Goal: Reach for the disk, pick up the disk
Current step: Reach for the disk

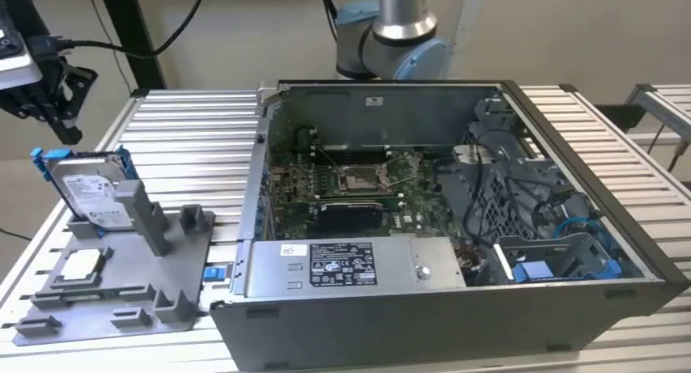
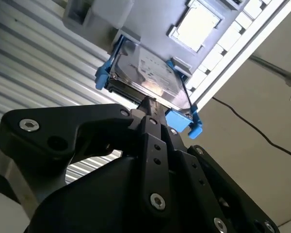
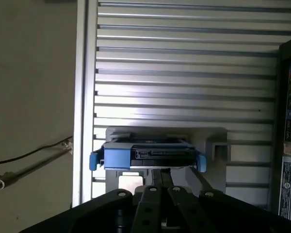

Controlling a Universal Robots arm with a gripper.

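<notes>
The disk (image 1: 92, 191) stands on edge in a slot of a grey fixture (image 1: 173, 256) near the exterior view's left. It is silver with a white label and bright blue rails. My black gripper (image 1: 67, 129) hangs above and slightly behind it, clear of its top edge. In both wrist views the fingers meet at one tip with nothing between them, and the gripper (image 2: 150, 103) (image 3: 165, 171) points at the disk (image 2: 145, 73) (image 3: 148, 156) without touching it.
A small square silver chip (image 1: 81, 266) (image 2: 196, 24) lies on the fixture in front of the disk. An open computer case (image 1: 432, 227) fills the middle of the slatted metal table (image 1: 184, 138). The table edge (image 3: 85, 97) runs close beside the fixture.
</notes>
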